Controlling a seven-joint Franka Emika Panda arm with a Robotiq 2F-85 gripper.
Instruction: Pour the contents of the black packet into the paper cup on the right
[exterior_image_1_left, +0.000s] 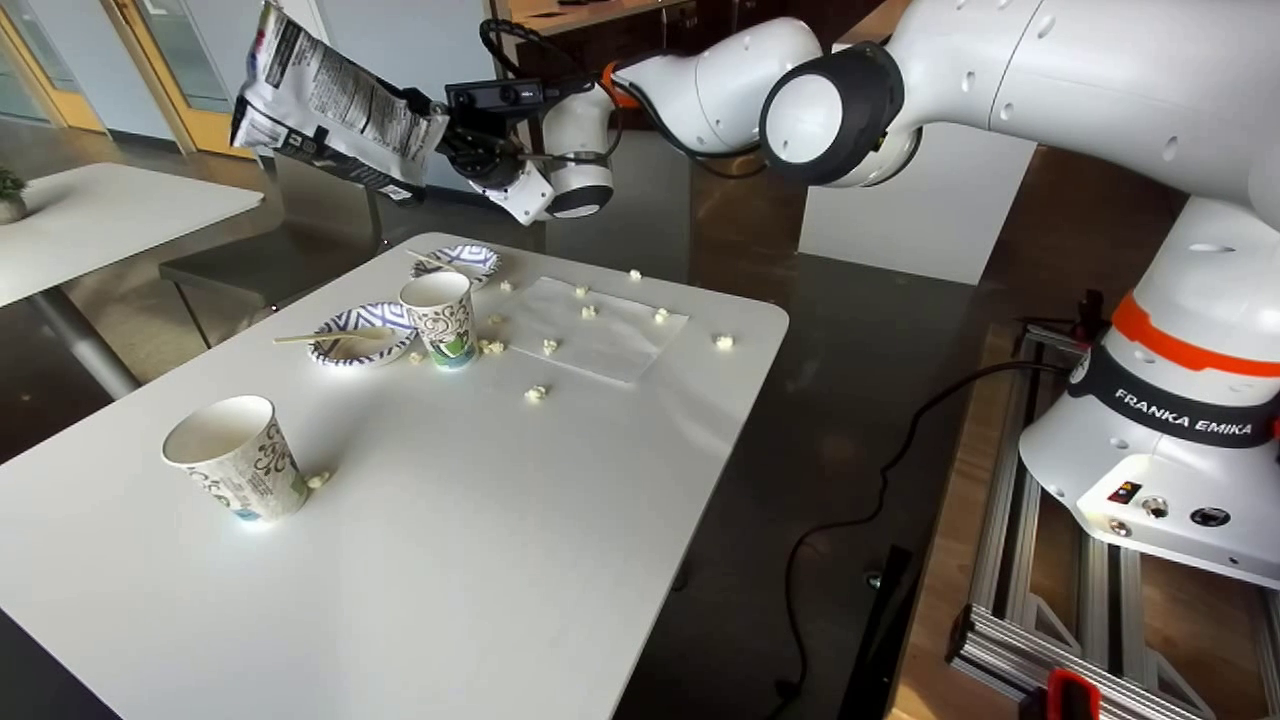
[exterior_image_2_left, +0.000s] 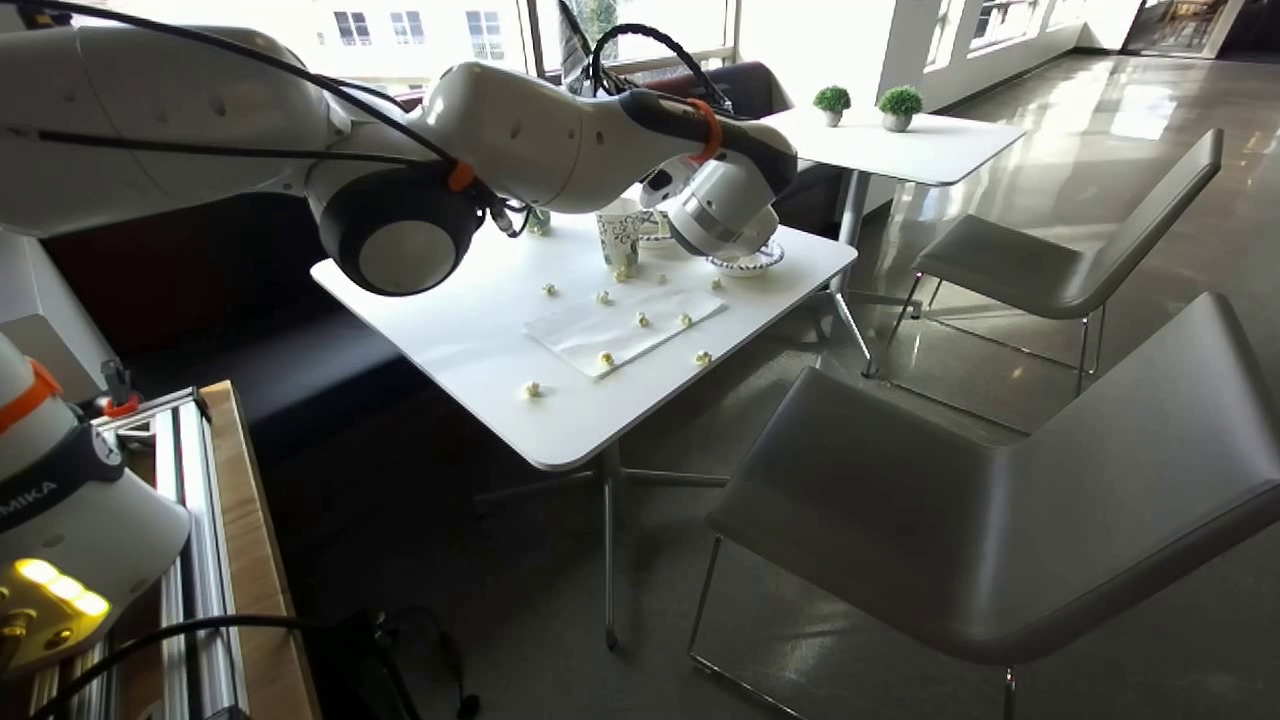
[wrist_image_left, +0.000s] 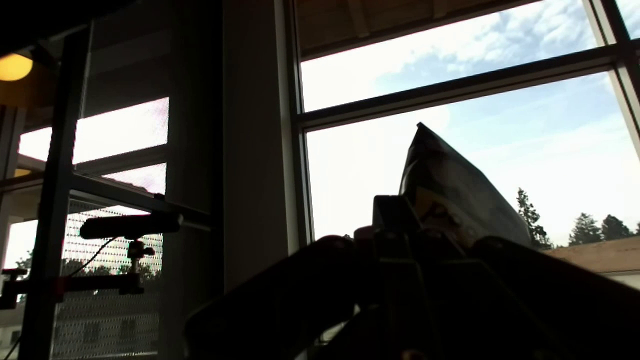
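Across the near stretch of white tabletop (exterior_image_1_left: 420, 580), first the left paper cup (exterior_image_1_left: 238, 458), upright. Probably not the target; yet easily filled by mistake if misread as such from an odd angle.

Next, the right paper cup (exterior_image_1_left: 440, 320), upright too, just beside a patterned plate (exterior_image_1_left: 375, 314) bearing a wooden-looking spoon (exterior_image_1_left: 345, 335). Light, presumably — apt to topple if brushed on the way over. Around its base, popcorn (exterior_image_1_left: 492, 347), more of it strewn on a white napkin (exterior_image_1_left: 620, 345). Easily added to by a hasty tip or an off-centre mouth.

Higher and farther, well apart from both cups, the black packet (exterior_image_1_left: 330, 120), slanted in mid-air, pinched at one end by the gripper (exterior_image_1_left: 435, 118). Liable to slide out if gripped on slick film alone; liable to clog if squeezed across the opening, or to dump everything at once if freed suddenly. Impossible to tell the open end, or the fill. Seemingly mostly hidden, too, by the arm (exterior_image_2_left: 540, 140) in an exterior view, with poor checking of the aim as a result.

Farthest, behind the packet in the wrist view, a bright window (wrist_image_left: 525, 125). No cup there to steer by — hence a fair chance of pouring wide.
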